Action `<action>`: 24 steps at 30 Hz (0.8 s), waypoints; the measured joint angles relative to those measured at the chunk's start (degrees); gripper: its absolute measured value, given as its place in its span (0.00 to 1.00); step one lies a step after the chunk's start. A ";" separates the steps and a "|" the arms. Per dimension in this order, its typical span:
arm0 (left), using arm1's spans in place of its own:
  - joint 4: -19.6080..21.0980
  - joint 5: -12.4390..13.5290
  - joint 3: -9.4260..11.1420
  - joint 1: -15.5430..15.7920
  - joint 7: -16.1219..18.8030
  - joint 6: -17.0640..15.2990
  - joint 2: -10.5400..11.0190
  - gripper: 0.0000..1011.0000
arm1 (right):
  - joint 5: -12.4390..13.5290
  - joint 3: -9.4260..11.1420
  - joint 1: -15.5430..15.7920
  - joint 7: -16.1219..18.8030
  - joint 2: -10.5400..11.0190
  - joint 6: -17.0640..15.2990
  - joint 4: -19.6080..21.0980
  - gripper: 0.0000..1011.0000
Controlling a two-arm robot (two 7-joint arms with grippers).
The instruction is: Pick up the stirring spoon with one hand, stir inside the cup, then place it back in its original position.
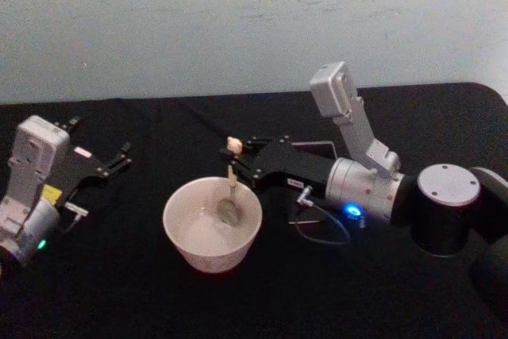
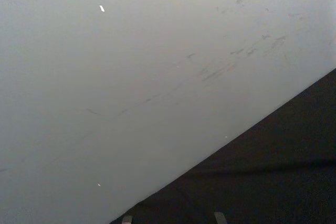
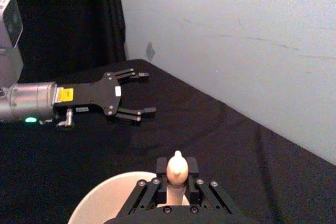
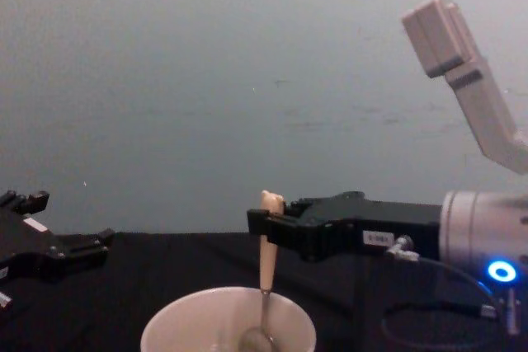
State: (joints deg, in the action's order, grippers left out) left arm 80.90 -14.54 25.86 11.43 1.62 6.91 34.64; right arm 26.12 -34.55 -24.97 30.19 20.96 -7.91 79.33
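My right hand (image 1: 234,166) pinches the stirring spoon (image 1: 229,192), bowl down in the cup (image 1: 208,253) below. Stirring too wide could tip the cup. Left hand (image 3: 146,94) sits spread, well away.

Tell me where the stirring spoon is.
In the head view, the stirring spoon stands nearly upright in the cup in the middle of the table, bowl down, handle clamped by the right gripper from the right.
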 joint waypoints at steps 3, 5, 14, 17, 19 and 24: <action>0.00 0.00 0.00 0.00 0.00 0.00 0.00 0.99 | -0.07 0.18 0.95 0.43 1.13 -0.27 1.42 0.20; 0.00 0.00 0.00 0.00 0.00 0.00 0.00 0.99 | -0.07 0.23 1.46 0.57 1.59 -0.52 2.13 0.20; 0.00 0.00 0.00 0.00 0.00 0.00 0.00 0.99 | 0.79 0.34 3.41 1.46 3.24 -1.90 5.25 0.20; 0.00 0.00 0.00 0.00 0.00 0.00 0.00 0.99 | 1.39 0.33 4.07 1.78 3.76 -2.49 6.44 0.20; 0.00 0.00 0.00 0.00 0.00 0.00 0.00 0.99 | 1.72 0.32 4.34 1.96 4.04 -2.85 6.98 0.20; 0.00 0.00 0.00 0.00 0.00 0.00 0.00 0.99 | 3.29 0.01 5.06 2.76 4.89 -3.82 8.79 0.20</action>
State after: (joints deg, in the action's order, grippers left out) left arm 80.90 -14.55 25.86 11.43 1.62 6.91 34.64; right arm 29.42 -34.54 -19.92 32.95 25.85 -11.73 88.12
